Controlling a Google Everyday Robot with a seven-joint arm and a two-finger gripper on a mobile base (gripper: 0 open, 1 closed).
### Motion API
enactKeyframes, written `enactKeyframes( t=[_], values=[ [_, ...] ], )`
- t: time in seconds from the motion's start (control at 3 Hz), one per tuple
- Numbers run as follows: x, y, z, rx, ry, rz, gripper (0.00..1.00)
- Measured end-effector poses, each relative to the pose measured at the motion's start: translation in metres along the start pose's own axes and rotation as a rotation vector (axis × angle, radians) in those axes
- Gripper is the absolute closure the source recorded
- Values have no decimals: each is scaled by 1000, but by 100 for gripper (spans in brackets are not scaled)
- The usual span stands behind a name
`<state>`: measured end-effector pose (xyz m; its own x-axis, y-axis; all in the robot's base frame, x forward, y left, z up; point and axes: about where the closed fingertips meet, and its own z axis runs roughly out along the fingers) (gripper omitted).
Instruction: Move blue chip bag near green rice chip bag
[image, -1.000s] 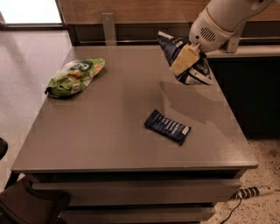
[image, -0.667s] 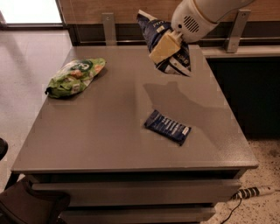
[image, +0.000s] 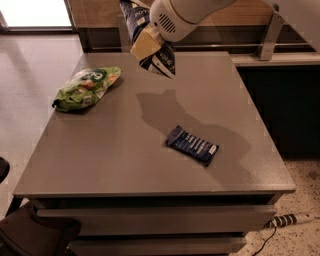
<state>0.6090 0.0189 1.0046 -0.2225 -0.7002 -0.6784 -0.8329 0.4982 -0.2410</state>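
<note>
table (image: 125, 155): bearing two items, one lying far left, one right of centre.
green rice chip bag (image: 87, 86): lying flat near the left edge, nothing beside it yet.
blue chip bag (image: 162, 61): hanging in the air above the far middle, well apart from the green one.
gripper (image: 147, 45): pinching the blue chip bag, hovering high.
bar wrapper (image: 192, 145): lying aside, untouched.
progress: pickup seemingly done; carrying left and setting down remaining.

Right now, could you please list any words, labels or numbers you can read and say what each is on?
blue chip bag, held above the table by the gripper: white print, too blurred.
green rice chip bag: round logo, unreadable.
bar wrapper: white stripes, unreadable.
</note>
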Motion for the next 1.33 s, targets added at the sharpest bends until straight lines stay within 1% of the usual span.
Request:
enactKeyframes(
  t=[0.33,0.67,1.0,1.33],
  values=[
    [-23,7,17,109,-9,25,100],
    [-23,8,17,108,-10,22,100],
    [-21,3,40,104,73,15,100],
    [-3,-19,102,89,217,39,100]
  ],
)
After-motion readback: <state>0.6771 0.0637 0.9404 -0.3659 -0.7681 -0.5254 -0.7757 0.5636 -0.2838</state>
